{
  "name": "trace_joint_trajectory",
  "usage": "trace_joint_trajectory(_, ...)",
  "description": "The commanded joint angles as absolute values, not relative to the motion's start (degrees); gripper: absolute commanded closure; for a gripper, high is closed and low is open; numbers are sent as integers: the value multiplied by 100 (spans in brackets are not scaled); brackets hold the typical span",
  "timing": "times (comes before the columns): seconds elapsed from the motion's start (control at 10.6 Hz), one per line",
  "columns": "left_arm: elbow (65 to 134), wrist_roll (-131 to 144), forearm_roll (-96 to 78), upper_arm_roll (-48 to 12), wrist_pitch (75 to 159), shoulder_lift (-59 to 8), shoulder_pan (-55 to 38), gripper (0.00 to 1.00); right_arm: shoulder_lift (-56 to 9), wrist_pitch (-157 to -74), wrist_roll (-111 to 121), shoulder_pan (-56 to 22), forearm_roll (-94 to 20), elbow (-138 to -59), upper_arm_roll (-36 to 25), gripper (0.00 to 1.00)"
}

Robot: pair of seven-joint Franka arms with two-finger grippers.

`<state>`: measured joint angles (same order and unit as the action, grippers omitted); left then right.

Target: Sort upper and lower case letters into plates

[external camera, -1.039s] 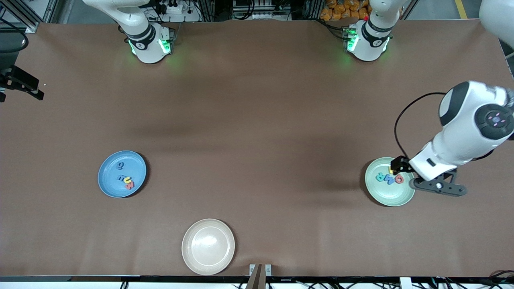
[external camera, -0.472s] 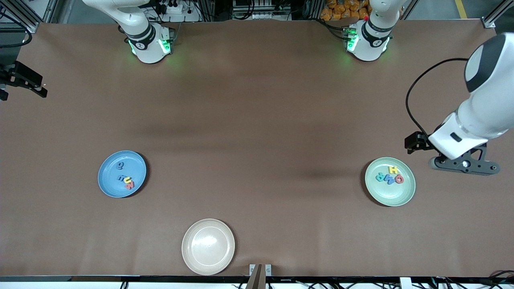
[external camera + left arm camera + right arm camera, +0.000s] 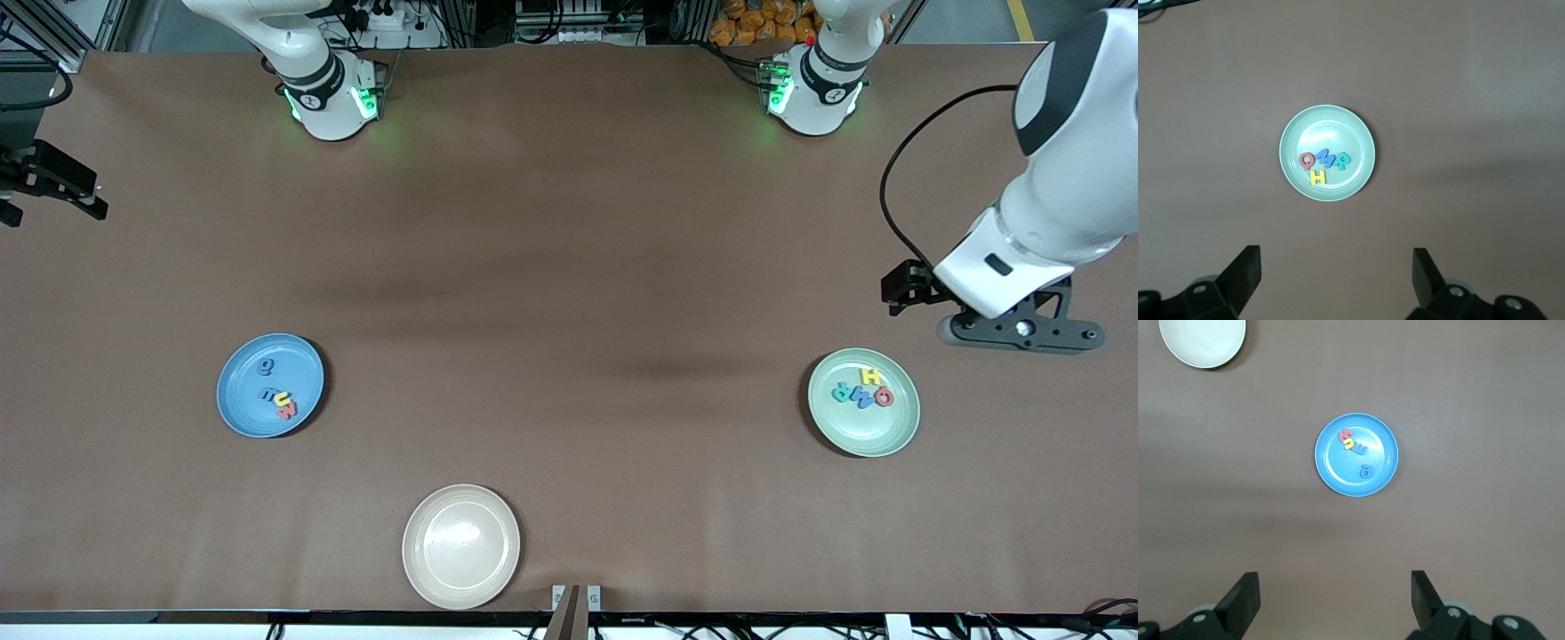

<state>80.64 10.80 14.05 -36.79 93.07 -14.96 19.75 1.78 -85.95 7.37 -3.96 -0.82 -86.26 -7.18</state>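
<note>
Four toy letters, a yellow H [image 3: 871, 376], teal R [image 3: 840, 392], blue M [image 3: 861, 396] and red Q [image 3: 883, 397], lie clustered in the mint green plate [image 3: 880, 440] at right of the front frame, while four lower-case letters [image 3: 278, 400] sit in the blue plate [image 3: 240, 411] at left. No letter is visible loose on the brown worktop [image 3: 569, 293], so the sorting looks complete. The left end effector [image 3: 1021, 333] hangs empty above the worktop beside the green plate's upper right, fingers spread wide, as its wrist view confirms [image 3: 1336, 273]. The right end effector [image 3: 1335, 595], fingers likewise spread and holding nothing, looks down on the blue plate from high up; only a dark part of that arm shows at the front frame's upper left edge. A sound finish would probably be lifting both arms straight away, clear of the plate rims. An empty beige plate [image 3: 460, 546] rests at bottom centre, obstructing nothing.
</note>
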Motion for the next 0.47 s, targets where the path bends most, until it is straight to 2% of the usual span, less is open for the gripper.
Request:
trace_joint_trajectory(0.0, 8077, 1046, 933, -2877, 9202, -1231, 1417, 0, 149, -8534, 659, -395, -149, -8552, -721, 0)
trace_joint_trajectory(0.38, 8103, 976, 581, -1751, 9211, -1037, 626, 0, 184, -8534, 659, -387, -149, -8666, -721, 0)
